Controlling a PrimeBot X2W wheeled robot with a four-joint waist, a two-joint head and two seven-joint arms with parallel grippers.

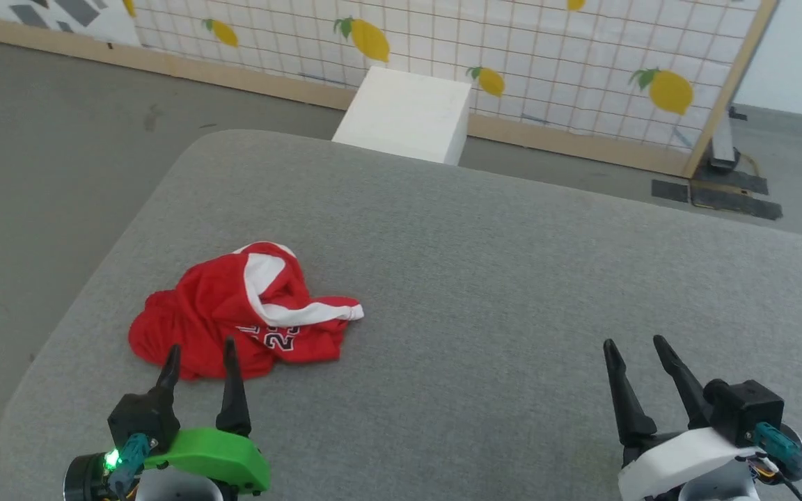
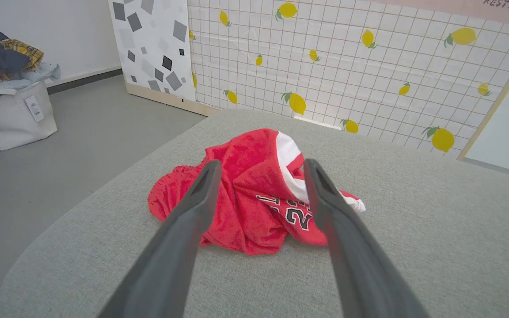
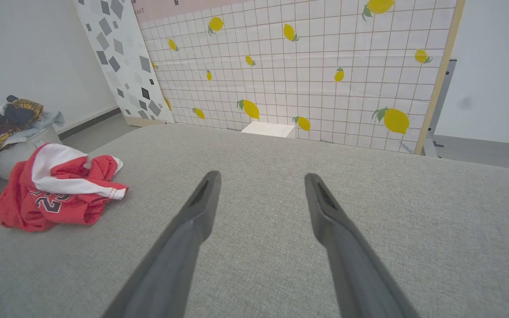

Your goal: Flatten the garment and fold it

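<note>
Garment [image 1: 234, 313]: crumpled in a heap on the left side of the grey surface [image 1: 477, 278], not yet flattened. Left gripper [image 1: 201, 346]: fingers [image 1: 232, 390] wide apart, empty, just before the heap, probably ready for first grasp. Right gripper [image 1: 633, 341]: also wide, empty, well apart.

Counter [image 1: 512, 278]: a broad surface covered in grey woven fabric, with a rounded corner on its far left. One garment [image 1: 234, 313] lies directly on it, towards the left edge. It is a crumpled red heap with a white band folded across its top and dark-outlined numerals showing on its near side. The heap rests wholly on the fabric, inside the edge.
</note>
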